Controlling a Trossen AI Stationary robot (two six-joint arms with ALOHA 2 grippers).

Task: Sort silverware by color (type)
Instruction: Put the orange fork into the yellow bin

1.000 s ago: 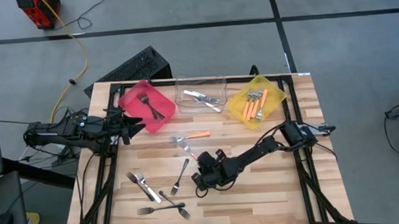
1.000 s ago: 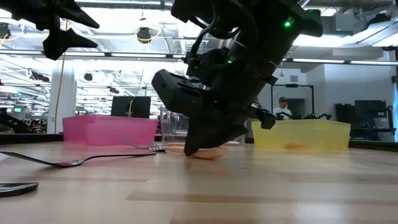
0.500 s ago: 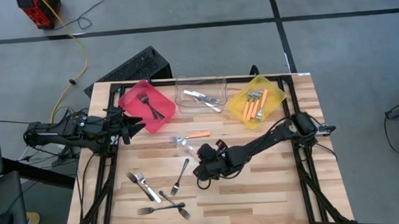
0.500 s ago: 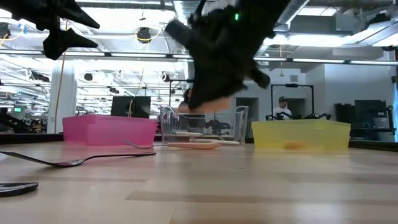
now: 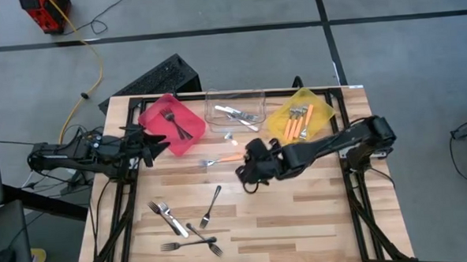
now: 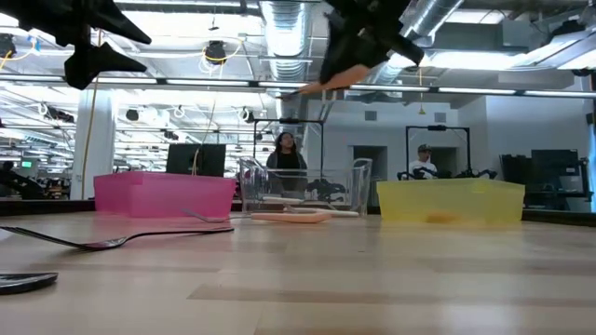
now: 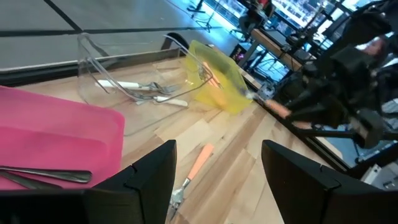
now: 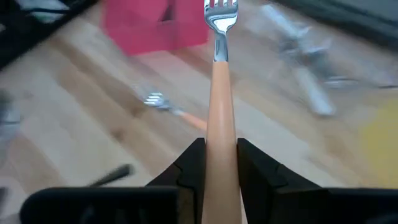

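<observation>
The right tool point(image 8: 214, 163) was clamped on an orange-handled fork point(image 8: 219, 93), held above the worktop point(image 5: 316, 214), presumably bound for the yellow bin point(image 5: 325, 111). The left tool point(image 5: 151, 146) waited, fingers apart, beside the red bin point(image 5: 158, 110).

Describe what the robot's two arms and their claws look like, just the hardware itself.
Both arms are dark, near-black jointed links. The left claw ends in two pointed black fingers. The right claw has flat black fingers. Dark cables trail from the left arm's base.

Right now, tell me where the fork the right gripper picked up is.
The orange-handled fork is clamped in the right gripper, lifted above mid-table, near the yellow bin.
</observation>
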